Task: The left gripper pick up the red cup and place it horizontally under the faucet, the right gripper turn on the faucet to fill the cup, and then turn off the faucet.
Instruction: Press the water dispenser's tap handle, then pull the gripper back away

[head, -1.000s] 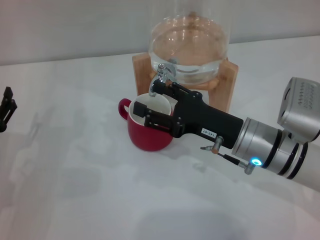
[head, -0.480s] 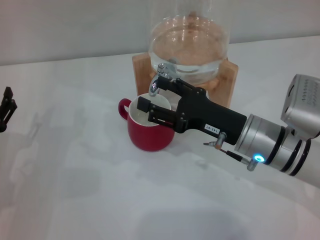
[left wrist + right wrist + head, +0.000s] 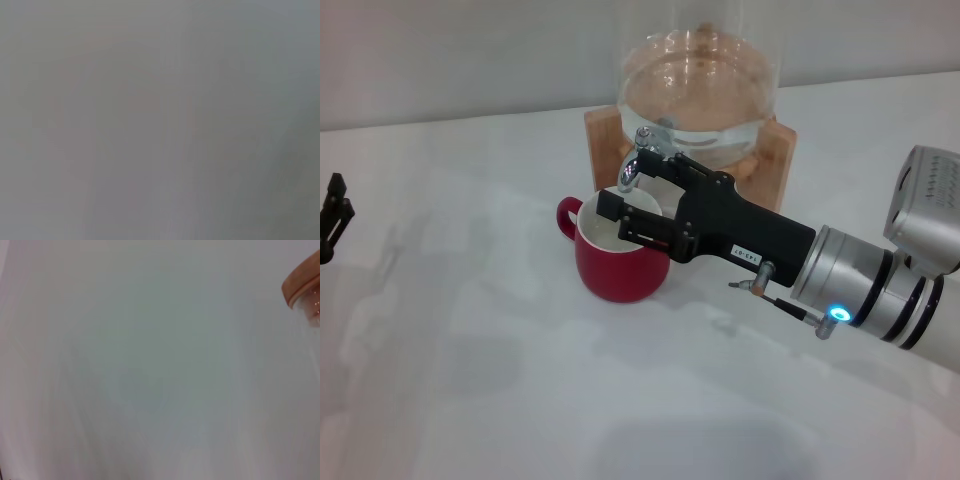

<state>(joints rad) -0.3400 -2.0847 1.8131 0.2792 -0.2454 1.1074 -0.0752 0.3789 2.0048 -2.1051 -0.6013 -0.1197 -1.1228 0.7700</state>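
The red cup [image 3: 615,265] stands upright on the white table [image 3: 470,380], handle to the left, right below the faucet [image 3: 638,158]. The chrome faucet juts from the clear glass jar [image 3: 700,85]. My right gripper [image 3: 628,188] reaches in from the right, above the cup's mouth. Its fingers are spread, the upper one against the faucet's side and the lower one over the cup's white inside. My left gripper [image 3: 332,215] is parked at the far left edge, away from the cup. The left wrist view shows only blank grey.
The jar rests on a wooden stand [image 3: 765,160] at the back of the table. A corner of that stand shows in the right wrist view [image 3: 305,285], above bare white surface.
My right gripper has shifted slightly, its upper finger now beside the spout. The cup and left arm have not moved.
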